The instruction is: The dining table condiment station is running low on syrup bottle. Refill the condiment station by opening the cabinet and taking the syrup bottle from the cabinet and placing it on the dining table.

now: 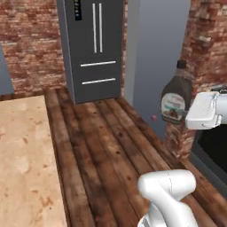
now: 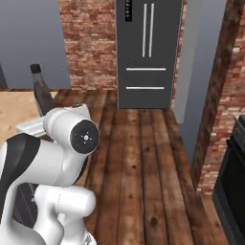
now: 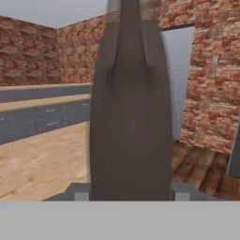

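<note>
- Gripper closed on the syrup bottle; the bottle is held upright in the air, clear of any surface, black cap on top, pale label facing the left base camera.
- In that view the bottle hangs at the right, in front of the brick wall and a grey panel, above the plank floor.
- Hand view: the bottle stands dead centre, dark and close, its base between the finger tips, one at each side, tight against it.
- Right base view: the bottle's neck and cap rise behind the white arm; the body is hidden by the arm.
- Dining table: light wood top at the left of the left base view, well apart from the bottle, with the floor between them. In the hand view the same pale top spreads out behind and below the bottle.
- Dark fridge with silver handles stands at the far wall, straight ahead.
- Grey drawers under a counter run along the far wall in the hand view.
- A black appliance sits low at the right edge of the right base view; what it is I cannot tell.
</note>
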